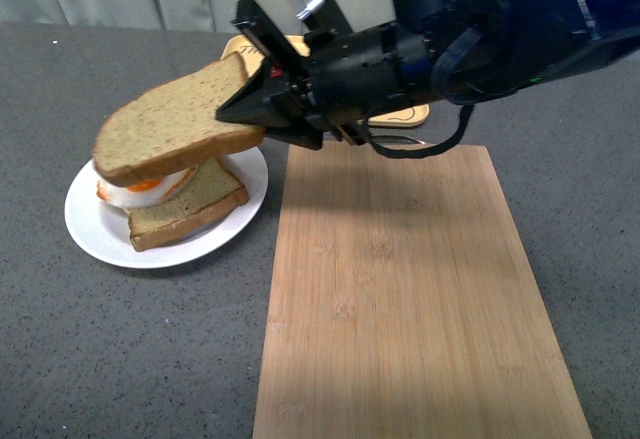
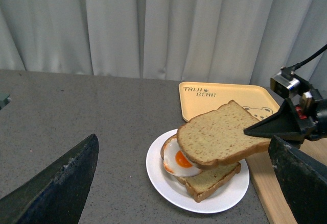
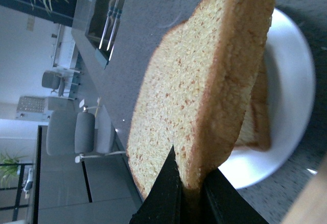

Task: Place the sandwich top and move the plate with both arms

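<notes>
1. Front view: The sandwich top (image 1: 175,124) is held by the right gripper (image 1: 240,109), whose jaws are clamped on one edge of the slice. It is slightly tilted and hangs over the plate (image 1: 85,229), partly covering what lies in it: a lower slice (image 1: 185,209) with a fried egg (image 1: 140,187) on it. The plate rests on the grey surface (image 1: 100,359), just beside a wooden board (image 1: 400,289). A yellow tray (image 1: 412,115) is partly hidden behind the arm.
2. Left wrist view: The left gripper (image 2: 182,137) is seen with its jaws set wide and nothing between them, well apart from the plate. The sandwich top is seen over the egg; whether they touch cannot be told. The tray, marked with lettering and a bear drawing, lies behind the plate.
3. Right wrist view: The jaws are seen pinched on the crust edge of the sandwich top. Beyond it, the plate and the lower slice are shown.
</notes>
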Controlling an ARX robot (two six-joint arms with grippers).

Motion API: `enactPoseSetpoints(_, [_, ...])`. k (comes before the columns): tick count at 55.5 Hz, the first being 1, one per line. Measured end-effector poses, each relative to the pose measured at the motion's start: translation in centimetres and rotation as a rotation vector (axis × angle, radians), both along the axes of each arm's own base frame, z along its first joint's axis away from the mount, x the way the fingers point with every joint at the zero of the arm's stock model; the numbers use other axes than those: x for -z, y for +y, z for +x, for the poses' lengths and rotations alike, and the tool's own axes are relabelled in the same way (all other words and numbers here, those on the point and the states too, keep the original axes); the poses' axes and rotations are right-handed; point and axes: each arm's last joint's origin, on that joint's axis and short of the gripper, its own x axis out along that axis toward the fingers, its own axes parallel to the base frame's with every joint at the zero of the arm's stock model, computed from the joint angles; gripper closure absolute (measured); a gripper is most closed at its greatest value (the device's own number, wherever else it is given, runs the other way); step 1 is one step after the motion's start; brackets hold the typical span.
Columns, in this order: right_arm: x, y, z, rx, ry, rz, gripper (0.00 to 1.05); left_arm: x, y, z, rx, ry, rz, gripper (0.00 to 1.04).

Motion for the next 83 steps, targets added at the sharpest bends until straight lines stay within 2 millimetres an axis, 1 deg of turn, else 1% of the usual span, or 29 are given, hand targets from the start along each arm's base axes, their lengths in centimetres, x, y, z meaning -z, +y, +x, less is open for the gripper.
enactPoseSetpoints(3, [0.3,1.2,0.2,-0.017,0.008,-0.006,1.02,0.0,0.0,0.0,0.000,0.000,0.000,0.07])
enactPoseSetpoints(11, [1.4,3.6,1.3,-0.031,0.028,-0.036,1.02,0.0,0.0,0.0,0.000,0.000,0.000,0.07])
enactPoseSetpoints(22, [2.5,4.8,2.1,-0.035,0.045,-0.078,1.02,0.0,0.0,0.0,0.000,0.000,0.000,0.07])
enactPoseSetpoints(30, [2.6,4.8,2.4,-0.032,0.035,-0.107,1.01,0.0,0.0,0.0,0.000,0.000,0.000,0.07])
enactPoseSetpoints(32, [2.6,4.8,2.4,-0.033,0.031,-0.109,0.96,0.0,0.0,0.0,0.000,0.000,0.000,0.07])
enactPoseSetpoints(35, [2.8,4.5,2.4,-0.037,0.027,-0.120,0.84,0.0,0.0,0.0,0.000,0.000,0.000,0.07])
enactPoseSetpoints(39, [3.1,3.9,2.3,-0.030,0.027,-0.148,0.74,0.0,0.0,0.0,0.000,0.000,0.000,0.07])
enactPoseSetpoints(44, [3.5,2.6,2.3,-0.007,0.023,-0.175,0.58,0.0,0.0,0.0,0.000,0.000,0.000,0.07])
enactPoseSetpoints(48, [3.4,1.4,2.2,0.019,0.000,-0.192,0.47,0.0,0.0,0.0,0.000,0.000,0.000,0.07])
enactPoseSetpoints(51, [2.7,-0.1,2.0,0.055,-0.045,-0.223,0.35,0.0,0.0,0.0,0.000,0.000,0.000,0.07])
enactPoseSetpoints(54, [1.5,-2.1,1.7,0.099,-0.122,-0.259,0.21,0.0,0.0,0.0,0.000,0.000,0.000,0.07])
enactPoseSetpoints(58, [0.3,-3.8,1.4,0.136,-0.191,-0.281,0.09,0.0,0.0,0.0,0.000,0.000,0.000,0.07])
enactPoseSetpoints(59, [0.1,-3.9,1.4,0.139,-0.197,-0.281,0.08,0.0,0.0,0.0,0.000,0.000,0.000,0.07])
enactPoseSetpoints(61, [-0.3,-4.5,1.4,0.155,-0.219,-0.288,0.09,0.0,0.0,0.0,0.000,0.000,0.000,0.07])
enactPoseSetpoints(63, [0.0,-4.7,1.5,0.240,-0.337,-0.346,0.13,0.0,0.0,0.0,0.000,0.000,0.000,0.07])
enactPoseSetpoints(65, [0.2,-5.0,1.2,0.395,-0.552,-0.434,0.20,0.0,0.0,0.0,0.000,0.000,0.000,0.07])
enactPoseSetpoints(66, [0.3,-5.5,0.9,0.508,-0.643,-0.505,0.23,0.0,0.0,0.0,0.002,0.000,0.000,0.07])
enactPoseSetpoints(68, [0.7,-6.7,-0.4,0.670,-0.782,-0.581,0.30,0.0,0.0,0.0,0.002,0.000,0.000,0.07])
enactPoseSetpoints(69, [0.8,-7.7,-1.6,0.775,-0.846,-0.623,0.36,0.0,0.0,0.0,0.000,0.000,0.000,0.07])
enactPoseSetpoints(70, [0.7,-8.0,-2.1,0.808,-0.862,-0.634,0.37,0.0,0.0,0.0,0.000,0.000,0.000,0.07])
enactPoseSetpoints(72, [0.2,-9.5,-3.6,0.920,-0.915,-0.655,0.44,0.0,0.0,0.0,0.000,0.000,0.000,0.07])
enactPoseSetpoints(73, [-0.1,-9.9,-4.0,0.938,-0.929,-0.652,0.46,0.0,0.0,0.0,0.000,0.000,0.000,0.07])
enactPoseSetpoints(76, [-1.9,-11.9,-6.0,1.020,-0.997,-0.622,0.57,0.0,0.0,0.0,-0.001,-0.001,0.000,0.07])
enactPoseSetpoints(77, [-2.9,-12.7,-6.8,1.043,-1.024,-0.605,0.62,0.0,0.0,0.0,0.000,-0.001,0.000,0.07])
enactPoseSetpoints(78, [-3.2,-13.0,-7.1,1.050,-1.030,-0.600,0.64,0.0,0.0,0.0,0.000,-0.001,0.000,0.07])
enactPoseSetpoints(80, [-4.1,-14.0,-8.2,1.064,-1.049,-0.592,0.71,0.0,0.0,0.0,0.000,0.000,0.000,0.07])
enactPoseSetpoints(82, [-4.4,-14.7,-9.0,1.067,-1.053,-0.593,0.77,0.0,0.0,0.0,0.000,0.000,0.000,0.07])
enactPoseSetpoints(83, [-4.4,-15.3,-9.8,1.066,-1.048,-0.602,0.82,0.0,0.0,0.0,0.000,0.000,0.000,0.07])
